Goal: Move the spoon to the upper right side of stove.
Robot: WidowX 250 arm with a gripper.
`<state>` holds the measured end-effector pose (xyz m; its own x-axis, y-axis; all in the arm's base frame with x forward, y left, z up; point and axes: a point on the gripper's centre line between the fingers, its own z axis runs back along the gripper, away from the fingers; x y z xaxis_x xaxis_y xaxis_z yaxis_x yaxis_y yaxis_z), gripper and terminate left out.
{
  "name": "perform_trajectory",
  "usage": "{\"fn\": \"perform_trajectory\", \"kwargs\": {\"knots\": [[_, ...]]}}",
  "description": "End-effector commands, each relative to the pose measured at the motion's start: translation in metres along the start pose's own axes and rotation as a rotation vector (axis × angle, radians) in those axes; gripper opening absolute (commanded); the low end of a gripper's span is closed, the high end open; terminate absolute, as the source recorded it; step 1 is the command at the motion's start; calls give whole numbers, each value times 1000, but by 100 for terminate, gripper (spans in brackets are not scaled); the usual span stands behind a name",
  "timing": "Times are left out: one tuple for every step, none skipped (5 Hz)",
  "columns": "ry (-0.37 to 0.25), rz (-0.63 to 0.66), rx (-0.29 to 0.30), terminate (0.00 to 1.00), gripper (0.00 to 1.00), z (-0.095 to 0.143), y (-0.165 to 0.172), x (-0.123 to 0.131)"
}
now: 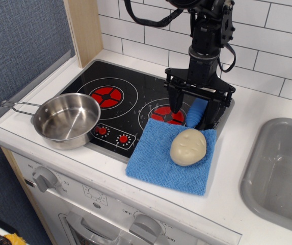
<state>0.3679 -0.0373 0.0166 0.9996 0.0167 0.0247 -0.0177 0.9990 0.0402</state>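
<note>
The black stove [135, 99] has two red burners and two red dials. My gripper [194, 108] hangs low over the stove's right side, by the right burner [162, 114]. Its jaws stand spread apart. The spoon's thick blue handle [196, 112] shows between the fingers, resting on the stove near its right edge, and neither finger touches it. The spoon's bowl is hidden.
A blue cloth [166, 158] lies over the stove's front right corner with a beige lump [188, 147] on it, just in front of the spoon. A steel pot [65, 119] sits at the front left. A grey sink [283, 168] is at the right. A tiled wall stands behind.
</note>
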Motion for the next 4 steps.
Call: {"fn": "perform_trajectory", "kwargs": {"knots": [[-155, -24, -10, 0, 100, 74, 10, -11], [-128, -59, 4, 0, 100, 69, 12, -14], [-128, -59, 4, 0, 100, 69, 12, -14], [-128, -59, 4, 100, 100, 69, 12, -14]]}}
